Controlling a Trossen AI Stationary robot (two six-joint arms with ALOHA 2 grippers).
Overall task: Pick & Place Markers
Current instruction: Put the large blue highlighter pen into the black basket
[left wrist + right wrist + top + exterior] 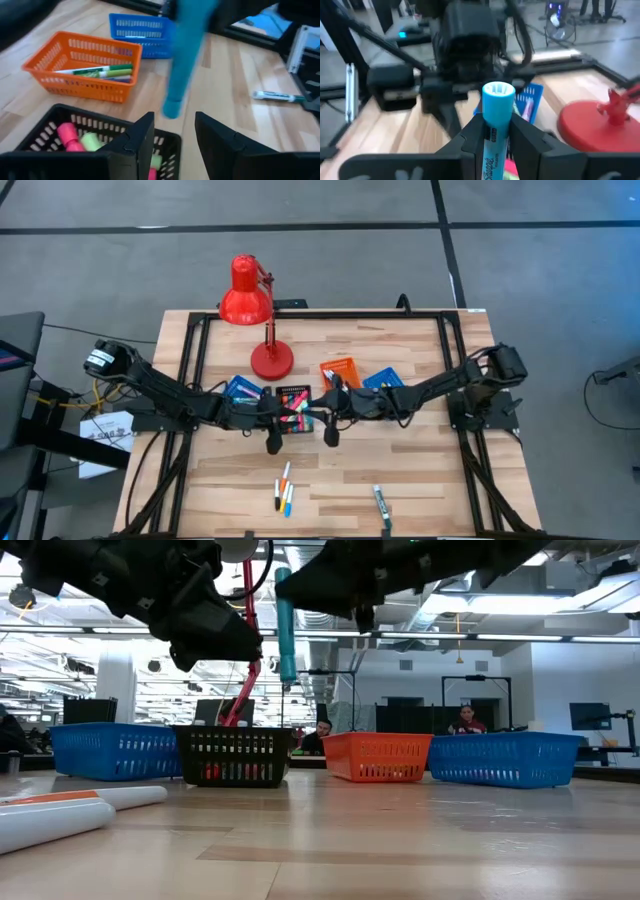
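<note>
A: Step in hand? Looks like carry. Right gripper (492, 131) clamped on a light-blue marker (496, 115), held upright in the air just beside the black tray (60, 145), on its orange-tray (80, 67) side.

B: Left gripper (174, 137)?

A: Fingers parted, empty, over the black tray's rim. Next move, I'd judge: centre the marker over a tray, then release.

B: Marker's look?

A: Thick-bodied, capped, dark lettering.

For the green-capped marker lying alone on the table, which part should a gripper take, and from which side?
Grip the green-capped marker at mid-barrel, from straight above, fingers across its width. It lies flat on the bare wood with free space on both long sides, away from the small group of markers, so a top-down pinch probably suits best.
</note>
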